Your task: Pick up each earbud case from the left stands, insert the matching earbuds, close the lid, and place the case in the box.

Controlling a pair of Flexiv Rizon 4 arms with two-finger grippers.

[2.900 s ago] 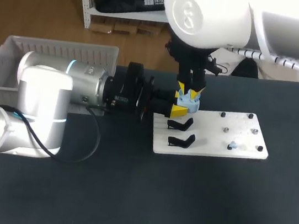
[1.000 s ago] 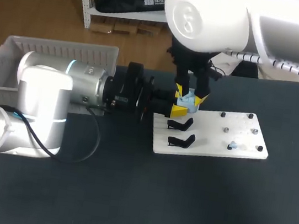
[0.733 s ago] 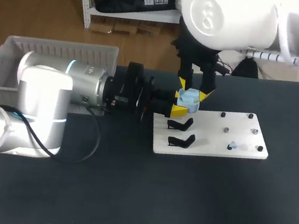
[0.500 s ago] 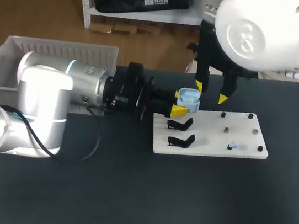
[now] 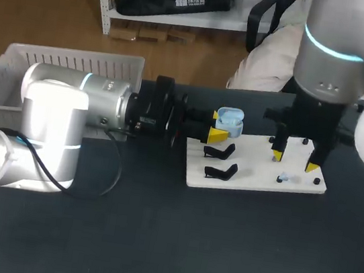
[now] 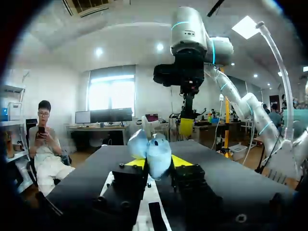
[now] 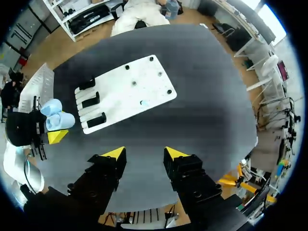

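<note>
My left gripper (image 5: 218, 127) is shut on a light blue earbud case (image 5: 229, 121) with its lid up, held level just off the white board's (image 5: 252, 170) far left corner. The left wrist view has the case (image 6: 153, 149) between the yellow tips of that gripper (image 6: 157, 161). My right gripper (image 5: 295, 159) hangs open and empty over the board's right end, above a small pale blue earbud (image 5: 284, 178). From the right wrist view, the right gripper (image 7: 143, 153) stands high above the table, with the board (image 7: 122, 91) and the earbud (image 7: 143, 102) far below and the case (image 7: 55, 115) held up off to the left.
Black stands (image 5: 220, 161) sit empty on the board's left side, and small black pegs (image 5: 306, 142) dot its right side. A white slatted basket (image 5: 16, 62) stands at the table's far left, behind my left arm.
My right gripper left the case, opened wider and swung right, and now hangs over the board's right end. The left gripper and the case stayed where they were.
</note>
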